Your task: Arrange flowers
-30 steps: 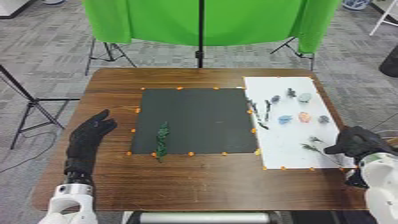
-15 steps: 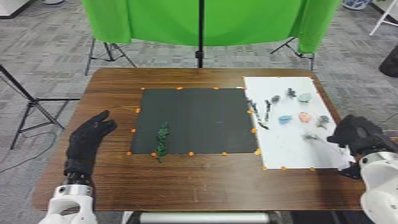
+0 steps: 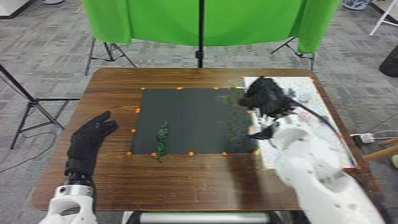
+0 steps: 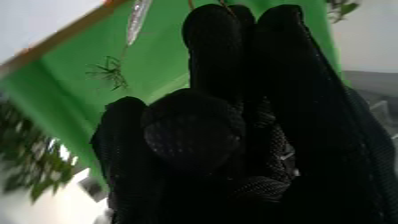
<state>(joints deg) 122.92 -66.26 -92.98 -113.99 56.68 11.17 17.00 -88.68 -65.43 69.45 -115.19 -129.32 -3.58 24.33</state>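
So in the head view, the left hand was held up over the left of the brown wooden table, fingers relaxed and pretty much straight, holding nothing. A skinny dark-green leafy sprig sat on the black rectangular mat, poking over its near edge. The right hand was blurry, up above where the mat met the white sheet, with a smeary, feathery green stem by it, over the mat.

In the right wrist view, the black-gloved fingers were bunched close and mostly long, thumb folded in, with the stem seemingly pinched, just thin brown bits showing at the fingertips. Can't tell exactly how tight. Blurry green leaves showed beside the glove.
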